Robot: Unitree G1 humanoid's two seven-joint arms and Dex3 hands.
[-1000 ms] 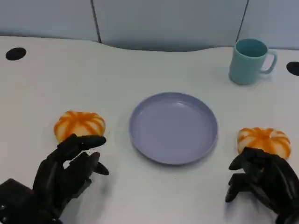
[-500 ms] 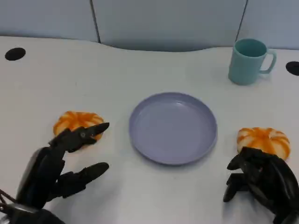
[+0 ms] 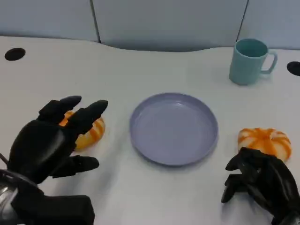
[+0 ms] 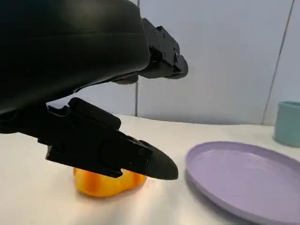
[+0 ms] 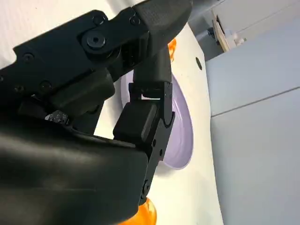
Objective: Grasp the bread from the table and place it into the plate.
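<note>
An orange-and-white striped bread [image 3: 89, 132] lies on the table left of the lavender plate [image 3: 173, 128]. My left hand [image 3: 49, 140] hovers over it with fingers spread, covering most of it and holding nothing. In the left wrist view the bread [image 4: 107, 182] sits under the black fingers [image 4: 117, 154], with the plate [image 4: 248, 180] beyond. A second striped bread [image 3: 265, 141] lies right of the plate. My right hand [image 3: 260, 180] rests just in front of it, fingers curled in on nothing. The right wrist view has the plate [image 5: 180, 126] past the right hand's fingers [image 5: 145, 117].
A teal mug [image 3: 250, 61] stands at the back right. Black round holes in the tabletop sit at the far left [image 3: 15, 54] and far right [image 3: 294, 68]. A grey partition wall runs along the table's back edge.
My left hand has risen and moved forward over the left bread, fingers spreading wider. The right hand has stayed almost still.
</note>
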